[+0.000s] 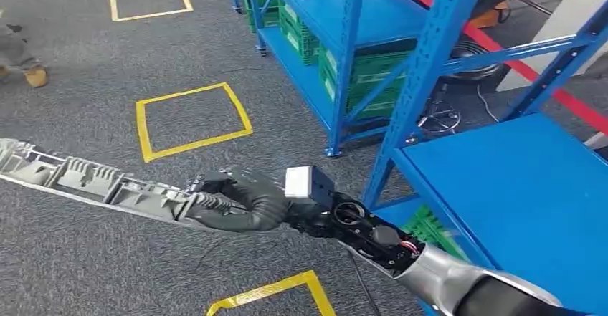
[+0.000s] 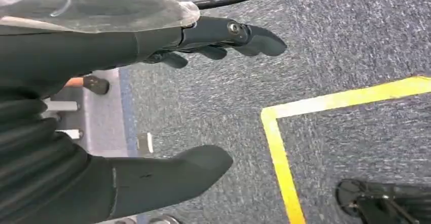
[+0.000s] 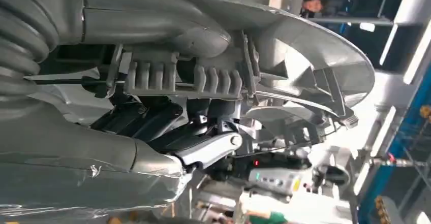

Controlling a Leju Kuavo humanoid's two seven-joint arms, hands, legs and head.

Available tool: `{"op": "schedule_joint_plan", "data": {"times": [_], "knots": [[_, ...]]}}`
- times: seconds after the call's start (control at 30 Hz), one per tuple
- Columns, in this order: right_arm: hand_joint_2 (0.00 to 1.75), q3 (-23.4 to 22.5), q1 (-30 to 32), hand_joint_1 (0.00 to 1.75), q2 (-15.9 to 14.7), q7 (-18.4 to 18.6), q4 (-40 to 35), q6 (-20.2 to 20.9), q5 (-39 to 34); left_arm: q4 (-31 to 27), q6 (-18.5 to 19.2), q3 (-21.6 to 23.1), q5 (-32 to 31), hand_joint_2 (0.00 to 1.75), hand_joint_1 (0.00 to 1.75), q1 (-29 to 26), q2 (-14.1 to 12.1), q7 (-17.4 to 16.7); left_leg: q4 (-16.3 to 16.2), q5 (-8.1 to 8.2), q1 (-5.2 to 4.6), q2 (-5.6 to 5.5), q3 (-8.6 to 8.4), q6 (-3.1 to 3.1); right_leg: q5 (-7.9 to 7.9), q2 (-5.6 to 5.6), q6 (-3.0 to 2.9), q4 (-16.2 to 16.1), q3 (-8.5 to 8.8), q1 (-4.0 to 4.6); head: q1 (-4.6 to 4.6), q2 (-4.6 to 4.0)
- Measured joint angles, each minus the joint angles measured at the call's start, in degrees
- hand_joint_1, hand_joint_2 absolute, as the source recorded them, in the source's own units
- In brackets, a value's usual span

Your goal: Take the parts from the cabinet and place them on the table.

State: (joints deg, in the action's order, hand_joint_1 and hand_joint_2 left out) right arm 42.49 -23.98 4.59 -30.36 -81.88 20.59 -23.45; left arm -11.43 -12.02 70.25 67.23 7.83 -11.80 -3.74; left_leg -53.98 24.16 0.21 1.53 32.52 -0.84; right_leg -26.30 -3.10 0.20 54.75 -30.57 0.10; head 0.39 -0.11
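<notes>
Right hand: so, I see my right hand (image 1: 240, 200) closed around one end of a long grey ribbed part (image 1: 93, 180), fingers wrapped over it; up close the part (image 3: 284, 61) fills the space just past my fingers (image 3: 152, 120).
Part: it runs out from the right hand toward my left side, held above the grey carpet (image 1: 86, 58), not touching the floor as far as I can tell.
Left hand: my left hand (image 2: 152, 97) holds nothing, thumb and fingers (image 2: 239, 36) spread apart over the carpet.
Cabinet: the blue shelving (image 1: 502, 180) stands just beside the right arm, on its outer side; green crates (image 1: 373, 79) sit on lower shelves further ahead of the hand.
Floor marks: a yellow taped square (image 1: 192, 119) lies ahead of the right hand, and another yellow corner (image 2: 277, 132) lies beneath the left hand.
</notes>
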Motion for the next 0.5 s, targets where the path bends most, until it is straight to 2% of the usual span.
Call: {"op": "schedule_joint_plan", "data": {"times": [0.1,0.13,0.17,0.2,0.27,0.3,0.33,0.37,0.4,0.43,0.47,0.5], "knots": [[1.75,0.0,0.0,1.75,0.0,0.0,0.1,0.1,0.0,0.0,0.0,0.0,0.0,1.75,0.00,0.0,0.0,0.0,-0.3,0.09,-0.20,-1.16,0.30,0.76,-0.05,-0.91,0.86,-0.3,0.39,-0.06,0.20,0.00],[1.75,0.0,0.0,1.75,0.1,0.0,0.1,0.2,0.0,0.0,0.0,0.0,0.0,1.75,0.00,-0.1,-0.1,0.0,0.1,-0.11,0.21,-1.40,-0.06,1.14,-0.48,-0.56,1.35,0.0,0.37,-0.12,0.27,0.00],[1.75,0.0,0.0,1.75,0.1,0.0,0.1,0.2,0.0,0.0,0.0,0.0,0.0,1.75,0.00,-0.1,0.0,0.0,0.1,-0.11,0.29,-1.73,-0.14,1.34,-1.77,0.83,1.51,1.6,-0.13,-0.24,0.36,0.00],[1.75,0.0,0.0,1.75,0.1,0.0,0.1,0.2,0.0,0.0,0.0,0.0,0.0,1.75,0.00,0.0,-0.1,0.0,0.1,-0.11,0.29,-1.96,-0.15,1.73,-4.14,2.00,1.54,5.7,-1.94,-0.31,0.53,0.00],[1.75,0.0,0.0,1.75,0.1,0.0,0.2,0.2,0.0,0.0,0.0,0.0,-0.1,1.75,0.00,0.0,-0.1,0.0,0.1,-0.11,0.19,-2.55,-0.12,1.89,-8.67,2.97,1.66,16.4,-7.02,-0.25,1.16,0.00],[1.75,0.0,0.0,1.75,0.1,0.0,0.2,0.2,0.0,0.0,0.0,0.0,-0.1,1.75,0.00,0.0,-0.1,-0.2,0.1,-0.09,0.12,-2.87,-0.12,1.91,-9.53,2.98,1.68,19.4,-8.57,-0.26,1.32,0.00],[1.75,0.0,0.1,1.75,0.1,0.0,0.4,0.2,0.0,0.0,0.0,0.0,-0.2,1.75,0.00,-0.1,-0.1,-0.4,0.1,-0.08,0.08,-3.46,-0.17,1.93,-9.50,2.98,1.62,21.5,-9.86,-0.25,1.38,0.00],[1.75,0.0,0.1,1.75,0.1,0.0,0.5,0.2,0.0,0.0,0.1,0.0,-0.2,1.75,0.00,0.0,-0.1,-0.6,0.0,-0.08,0.08,-4.01,-0.25,1.93,-8.03,2.98,1.45,20.0,-9.37,-0.25,1.45,0.00],[1.75,0.0,0.1,1.75,0.1,0.1,0.6,0.2,0.0,0.0,0.2,0.0,-0.2,1.75,0.00,0.0,0.0,-1.1,0.0,-0.06,0.08,-4.57,-0.35,1.91,-5.58,3.10,1.21,16.2,-7.73,-0.25,1.65,0.00],[1.75,0.0,0.1,1.75,0.1,0.1,0.6,0.2,0.0,0.0,0.2,0.0,-0.2,1.75,0.00,-0.1,0.0,-1.2,0.0,-0.03,0.09,-5.17,-0.57,1.86,-2.29,3.44,0.91,10.1,-4.95,-0.26,1.84,0.00],[1.75,0.0,0.0,1.75,0.1,0.2,0.6,0.2,0.0,0.0,0.3,0.0,-0.3,1.75,0.00,-0.1,0.2,-1.2,0.0,0.06,0.12,-5.64,-0.75,1.73,0.54,4.62,0.60,4.2,-2.20,-0.26,2.02,0.00],[1.75,0.0,-0.1,1.75,0.1,0.3,0.6,0.3,-0.1,0.0,0.5,0.0,-0.4,1.75,0.00,-0.1,0.3,-1.1,-0.1,0.15,0.06,-6.00,-0.56,1.56,0.72,6.74,0.33,1.2,-1.00,-0.27,2.06,0.00]]}}
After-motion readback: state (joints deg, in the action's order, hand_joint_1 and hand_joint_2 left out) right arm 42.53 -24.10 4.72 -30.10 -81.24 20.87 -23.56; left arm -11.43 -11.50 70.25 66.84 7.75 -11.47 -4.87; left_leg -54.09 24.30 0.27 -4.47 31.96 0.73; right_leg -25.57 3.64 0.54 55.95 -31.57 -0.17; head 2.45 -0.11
